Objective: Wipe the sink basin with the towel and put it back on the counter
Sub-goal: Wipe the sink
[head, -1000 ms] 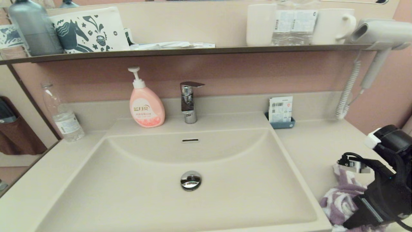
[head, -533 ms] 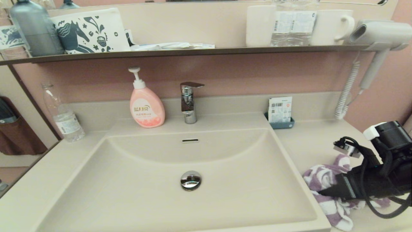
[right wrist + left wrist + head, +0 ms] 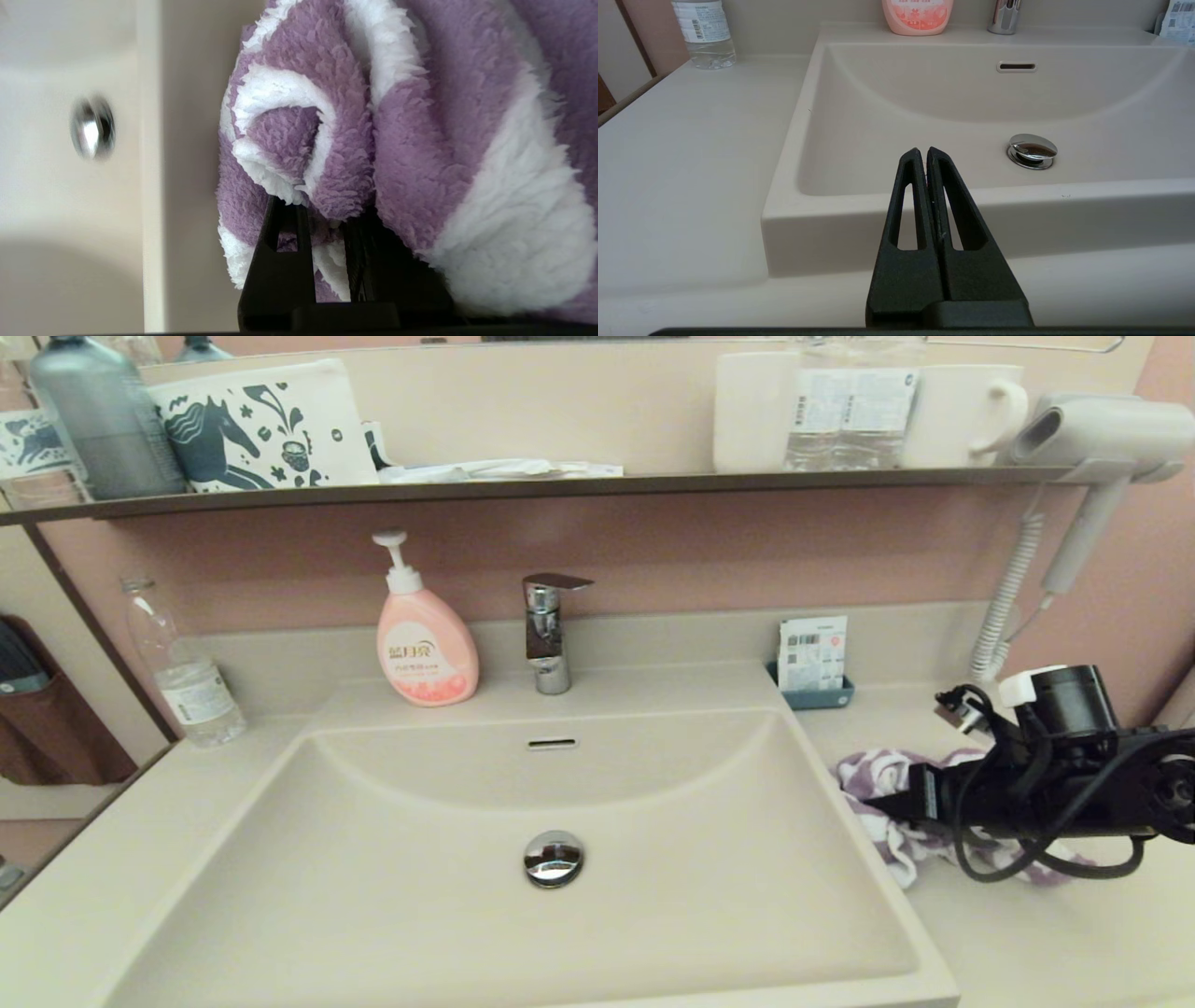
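Observation:
The purple and white striped towel (image 3: 882,782) hangs bunched at the tip of my right gripper (image 3: 887,800), over the counter (image 3: 1027,943) just right of the sink basin (image 3: 420,896). In the right wrist view the towel (image 3: 420,140) fills the space around my right gripper (image 3: 322,219), whose black fingers (image 3: 282,261) are shut on a fold of it. The chrome drain plug (image 3: 553,857) and overflow slot (image 3: 552,743) lie bare in the basin. My left gripper (image 3: 923,151) is shut and empty, parked low before the basin's front rim (image 3: 971,196); it is out of the head view.
A pink soap bottle (image 3: 425,649) and the chrome faucet (image 3: 549,630) stand behind the basin. A water bottle (image 3: 182,672) is at the back left, a blue card holder (image 3: 815,663) at the back right. A hair dryer (image 3: 1092,439) with coiled cord (image 3: 1004,607) hangs at the right.
My right gripper has swung from the front right corner back and leftward, carrying the towel up to the basin's right rim. The left gripper has not visibly moved.

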Motion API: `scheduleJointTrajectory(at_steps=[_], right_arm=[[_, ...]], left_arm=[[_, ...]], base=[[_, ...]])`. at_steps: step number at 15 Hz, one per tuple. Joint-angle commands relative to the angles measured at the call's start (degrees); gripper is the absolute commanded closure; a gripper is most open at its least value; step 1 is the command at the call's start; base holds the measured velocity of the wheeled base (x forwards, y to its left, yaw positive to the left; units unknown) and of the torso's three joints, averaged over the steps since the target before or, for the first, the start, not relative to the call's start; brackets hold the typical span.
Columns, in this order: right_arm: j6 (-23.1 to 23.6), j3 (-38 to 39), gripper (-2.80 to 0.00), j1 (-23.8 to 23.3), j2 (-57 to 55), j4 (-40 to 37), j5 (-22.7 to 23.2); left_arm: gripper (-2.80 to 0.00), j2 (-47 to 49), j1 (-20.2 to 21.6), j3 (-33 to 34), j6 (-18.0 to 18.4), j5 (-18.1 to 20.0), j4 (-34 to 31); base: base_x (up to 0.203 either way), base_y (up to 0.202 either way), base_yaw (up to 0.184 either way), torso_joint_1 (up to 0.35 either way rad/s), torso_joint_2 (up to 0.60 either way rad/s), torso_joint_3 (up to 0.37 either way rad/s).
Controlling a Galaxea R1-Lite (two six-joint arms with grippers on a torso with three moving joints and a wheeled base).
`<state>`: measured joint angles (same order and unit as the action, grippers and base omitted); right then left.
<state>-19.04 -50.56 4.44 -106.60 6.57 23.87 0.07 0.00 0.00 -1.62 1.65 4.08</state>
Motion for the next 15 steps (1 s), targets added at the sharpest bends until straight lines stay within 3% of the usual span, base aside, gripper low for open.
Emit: scheduleJointTrajectory(at_steps=[1,6,9,15], right_arm=[[-0.9,-1.8,0.0,-0.1,-5.1,1.1,0.0],[-7.8,-16.0,0.0,-0.5,-10.6,3.2,-0.5],[-9.7,-22.7,0.0,-0.5,-13.1,2.6,-4.0],[-9.6,-25.2,0.0,-0.1,-9.5,-13.7,-4.5]], left_arm=[[0.0,0.0,0.0,0.0,0.0,0.0,0.0],[0.0,0.0,0.0,0.0,0.0,0.0,0.0],[0.0,0.0,0.0,0.0,0.0,0.0,0.0],[0.0,0.0,0.0,0.0,0.0,0.0,0.0]], base=[[0.0,0.0,0.0,0.0,0.0,0.0],[0.0,0.0,0.0,0.0,0.0,0.0],[0.0,0.0,0.0,0.0,0.0,0.0],[0.0,0.0,0.0,0.0,0.0,0.0]])
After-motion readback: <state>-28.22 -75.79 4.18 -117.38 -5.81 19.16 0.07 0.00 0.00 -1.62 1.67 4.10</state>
